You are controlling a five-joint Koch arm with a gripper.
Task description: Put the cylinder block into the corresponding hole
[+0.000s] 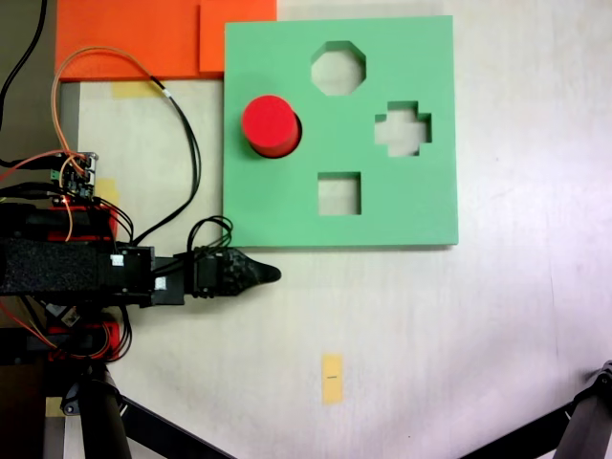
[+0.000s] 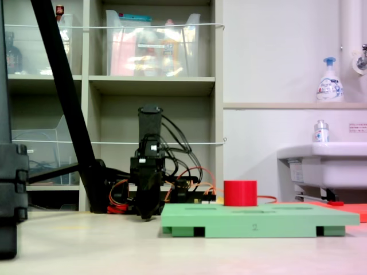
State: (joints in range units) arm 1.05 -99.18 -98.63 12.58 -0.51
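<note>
You have one cylinder block (image 1: 269, 123), standing upright in the corresponding hole (image 1: 290, 131) near the left edge of the single green board (image 1: 402, 206) in the first exterior view, its red top well above the foam. Three other cutouts stay open: an octagon (image 1: 338, 68), a cross (image 1: 403, 128), a square (image 1: 338, 194). Your jaws (image 1: 269, 274) are drawn together to a point, holding nothing, just off the board's near corner on the table (image 1: 449, 335).
</note>
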